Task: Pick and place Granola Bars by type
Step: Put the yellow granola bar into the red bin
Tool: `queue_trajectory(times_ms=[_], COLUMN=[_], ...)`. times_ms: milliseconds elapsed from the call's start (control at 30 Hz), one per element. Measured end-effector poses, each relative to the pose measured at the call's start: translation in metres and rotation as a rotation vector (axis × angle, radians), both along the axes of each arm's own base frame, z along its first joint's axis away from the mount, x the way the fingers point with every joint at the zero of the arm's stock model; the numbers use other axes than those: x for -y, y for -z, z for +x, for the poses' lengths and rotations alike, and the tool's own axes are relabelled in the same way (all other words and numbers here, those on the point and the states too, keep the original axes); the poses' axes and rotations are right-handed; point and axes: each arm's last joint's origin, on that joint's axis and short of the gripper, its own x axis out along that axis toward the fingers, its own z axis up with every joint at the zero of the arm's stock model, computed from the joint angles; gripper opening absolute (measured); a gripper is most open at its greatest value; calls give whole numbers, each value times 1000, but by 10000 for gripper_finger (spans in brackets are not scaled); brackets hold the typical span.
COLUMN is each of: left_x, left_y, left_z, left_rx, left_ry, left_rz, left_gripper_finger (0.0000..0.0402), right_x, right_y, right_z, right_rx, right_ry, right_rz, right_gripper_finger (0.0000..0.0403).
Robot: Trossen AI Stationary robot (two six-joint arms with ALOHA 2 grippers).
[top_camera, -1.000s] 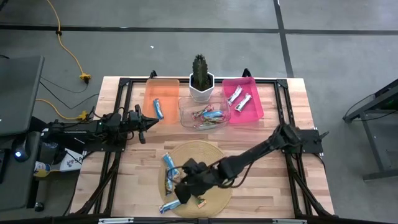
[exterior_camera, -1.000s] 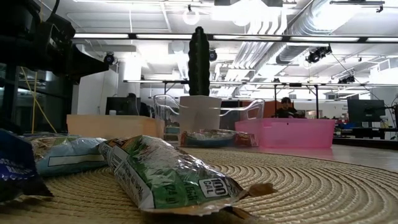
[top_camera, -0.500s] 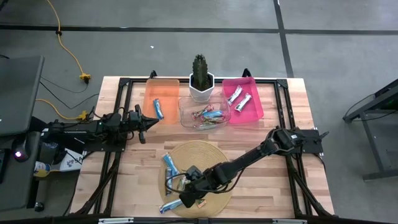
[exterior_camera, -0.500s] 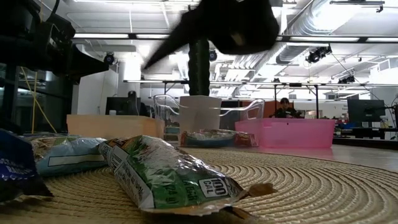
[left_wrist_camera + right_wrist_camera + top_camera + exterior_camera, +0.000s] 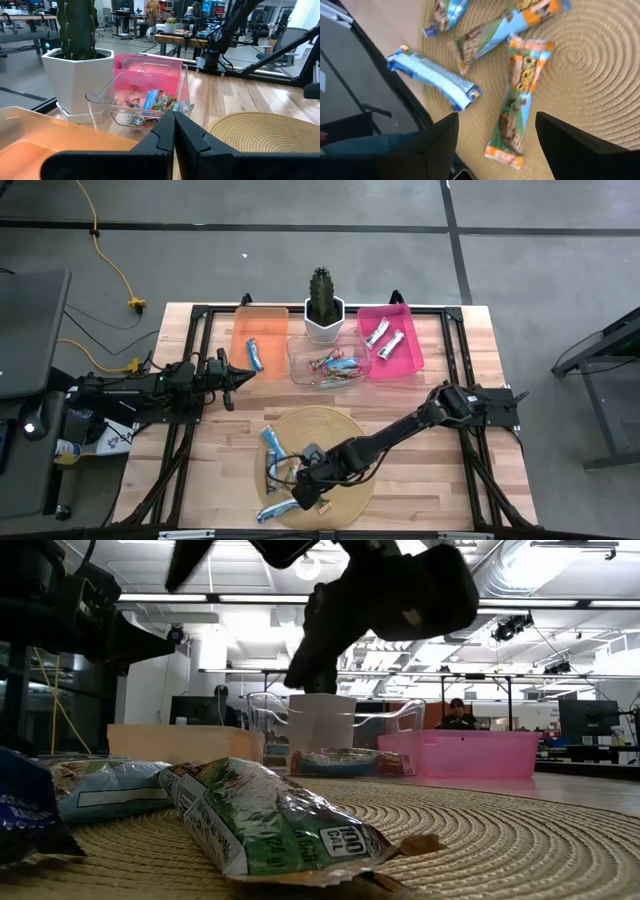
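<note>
Your right pincer (image 5: 303, 492) hung wide open over the round mat (image 5: 345, 430) near the front of the desk (image 5: 470, 350), holding nothing. An orange and green bar (image 5: 520, 95) lay right under it, between the two fingers (image 5: 440, 145). You needed to go straight down, one finger on each long side, and squeeze the middle. Your left pincer (image 5: 237, 376) stayed shut by the orange bin (image 5: 265, 315).

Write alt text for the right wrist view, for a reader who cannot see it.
The right gripper hangs open above a woven round mat, its two dark fingers framing an orange-and-green granola bar. A blue-and-white bar lies at the mat's edge, with two more bars beyond.
</note>
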Motion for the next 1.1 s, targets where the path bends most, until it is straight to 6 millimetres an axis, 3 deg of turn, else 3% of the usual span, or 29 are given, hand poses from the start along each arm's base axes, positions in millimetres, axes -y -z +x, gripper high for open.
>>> queue_trajectory(times_ms=[400, 633, 1100], left_x=[0, 0, 0], left_y=[0, 0, 0], left_z=[0, 0, 0], left_rx=[0, 0, -1], left_ry=[0, 0, 0], left_rz=[0, 0, 0], left_gripper_finger=[1, 1, 1], right_x=[23, 18, 14], right_y=[6, 44, 55], right_z=[13, 21, 22], right_rx=[20, -61, -63], right_ry=[-32, -62, -35], right_rz=[-42, 16, -16], right_gripper_finger=[252, 252, 245])
